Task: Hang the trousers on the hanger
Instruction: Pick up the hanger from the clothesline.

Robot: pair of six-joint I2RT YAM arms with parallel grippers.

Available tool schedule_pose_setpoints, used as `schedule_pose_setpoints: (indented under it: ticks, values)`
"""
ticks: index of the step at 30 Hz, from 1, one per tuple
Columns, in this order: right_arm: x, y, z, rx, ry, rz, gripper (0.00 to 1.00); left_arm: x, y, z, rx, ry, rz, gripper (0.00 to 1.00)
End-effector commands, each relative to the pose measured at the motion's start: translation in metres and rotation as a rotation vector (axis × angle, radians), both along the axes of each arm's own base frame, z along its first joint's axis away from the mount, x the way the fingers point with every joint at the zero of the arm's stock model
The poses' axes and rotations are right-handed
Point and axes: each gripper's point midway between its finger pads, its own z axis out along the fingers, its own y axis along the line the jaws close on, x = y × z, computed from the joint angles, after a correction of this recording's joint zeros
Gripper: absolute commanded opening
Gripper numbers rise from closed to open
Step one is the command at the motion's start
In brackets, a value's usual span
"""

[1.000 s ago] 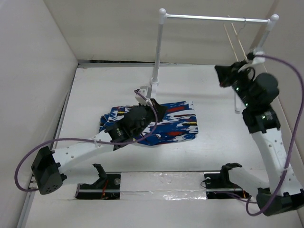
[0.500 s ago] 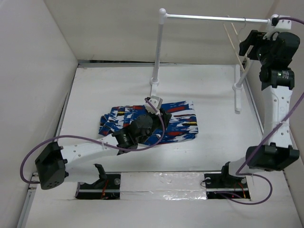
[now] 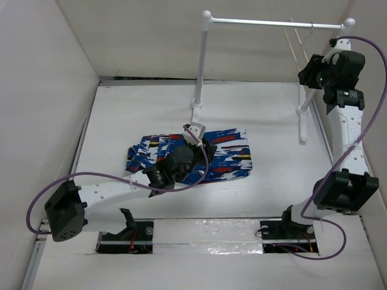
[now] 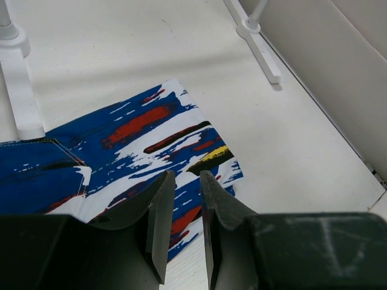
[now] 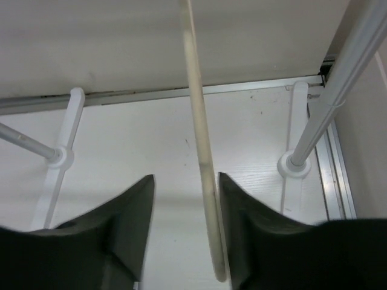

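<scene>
Top external view showed the trousers [image 3: 233, 154] lying flat on the desk [image 3: 133, 109], near the middle and just in front of the left post of the white rack [image 3: 266, 23]. The hanger [image 3: 292, 51] was not on the desk. It hung by its small hook from the rack's rail, far over on the right, well apart from the trousers.

The right gripper [image 3: 307, 72] was up high beside the hanger. I think it was there because that was the only place to get hold of the hanger. In the right wrist view its jaws were wide apart, with one thin arm of the hanger [image 5: 196, 109] running down between them. The stick was closer to one jaw than the other. Nothing was clamped yet. The wide gap probably let the stick slip in easily.

The left gripper [image 3: 204, 145] was well above the trousers. In the left wrist view the left gripper [image 4: 185, 178] had its jaws close together with only a thin gap, and no cloth was between them. They did not touch the cloth. It looked like it was waiting there, ready to pinch the thin cloth.

Counting up, there was one pair of trousers, one hanger, one rack with two posts and one rail, and two arms with two jaws each.
</scene>
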Motion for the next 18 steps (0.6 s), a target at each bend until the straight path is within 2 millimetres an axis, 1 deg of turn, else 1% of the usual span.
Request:
schedule_pose_setpoints:
  ticks: [1,2,3,4,5,6,7,8,9,10,11,13,15,17,18]
  values:
    - [-0.006,0.015,0.019,-0.030,-0.069,0.019,0.47,0.001,-0.001,0.011,-0.056,-0.009,0.000,0.21]
    - [-0.006,0.022,0.020,-0.035,-0.075,0.022,0.41,0.000,-0.002,0.011,-0.059,-0.006,-0.010,0.21]
    - [-0.009,0.023,0.022,-0.043,-0.080,0.011,0.37,0.002,0.000,0.012,-0.066,-0.006,-0.004,0.21]
    - [-0.008,0.021,0.024,-0.056,-0.083,-0.020,0.28,0.001,0.001,0.012,-0.072,-0.004,-0.008,0.21]
    - [-0.008,0.022,0.025,-0.069,-0.087,-0.024,0.23,0.003,0.002,0.013,-0.078,-0.003,-0.006,0.21]
    - [-0.008,0.025,0.028,-0.074,-0.098,-0.021,0.19,0.002,0.003,0.014,-0.082,-0.005,-0.006,0.21]
    - [-0.008,0.031,0.032,-0.081,-0.111,-0.006,0.14,0.002,0.004,0.014,-0.083,-0.006,-0.006,0.21]
    - [-0.007,0.031,0.033,-0.083,-0.117,-0.006,0.11,0.002,0.004,0.014,-0.084,-0.006,-0.006,0.21]
    - [-0.006,0.036,0.035,-0.085,-0.129,0.006,0.09,0.002,0.004,0.015,-0.085,-0.008,-0.006,0.21]
    - [-0.006,0.035,0.039,-0.084,-0.138,-0.001,0.06,0.002,0.003,0.014,-0.082,-0.006,-0.008,0.21]
    - [-0.006,0.039,0.040,-0.079,-0.145,0.006,0.03,0.002,0.004,0.013,-0.079,-0.007,-0.005,0.21]
    - [-0.007,0.038,0.049,-0.073,-0.176,-0.006,0.00,0.005,0.005,0.013,-0.080,-0.005,0.003,0.21]
    - [-0.013,0.037,0.060,-0.068,-0.209,-0.020,0.00,0.005,0.004,0.012,-0.081,-0.002,-0.001,0.21]
    - [-0.018,0.034,0.064,-0.069,-0.219,-0.043,0.00,0.003,0.004,0.013,-0.087,-0.002,-0.008,0.21]
    - [-0.024,0.033,0.071,-0.070,-0.241,-0.048,0.00,0.003,0.004,0.014,-0.090,-0.004,-0.011,0.22]
